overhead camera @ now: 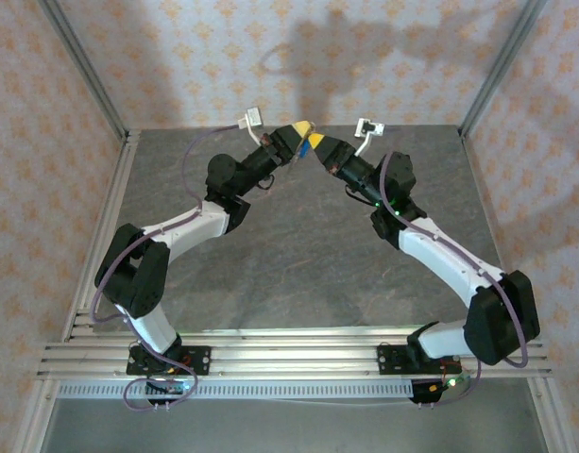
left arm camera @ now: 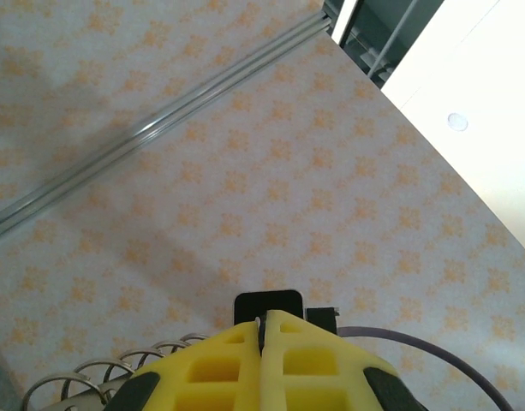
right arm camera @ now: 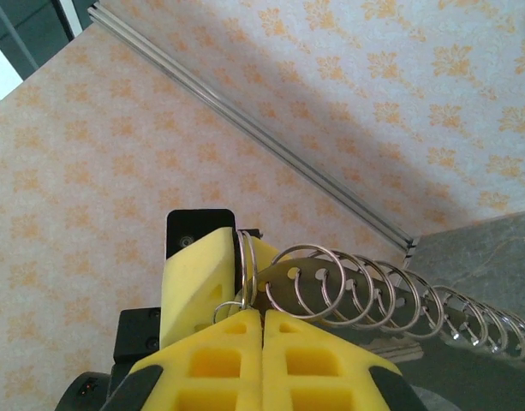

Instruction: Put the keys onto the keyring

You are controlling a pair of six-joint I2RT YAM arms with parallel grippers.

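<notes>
Since your left gripper (left arm camera: 264, 321) pinches the silver wire ring chain (right arm camera: 365, 295) over the tabletop's (overhead camera: 270, 255) far edge, right gripper (right arm camera: 262, 318) shut alongside, I'd guess threading keys isn't done yet.

A grey marbled table (overhead camera: 298, 264) bears aluminium rails (overhead camera: 298, 354) along its near edge.

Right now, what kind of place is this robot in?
Probably a small robot test booth: a metal rail along a grey table, flowery wallpapered walls, and metal posts at the corners.
</notes>
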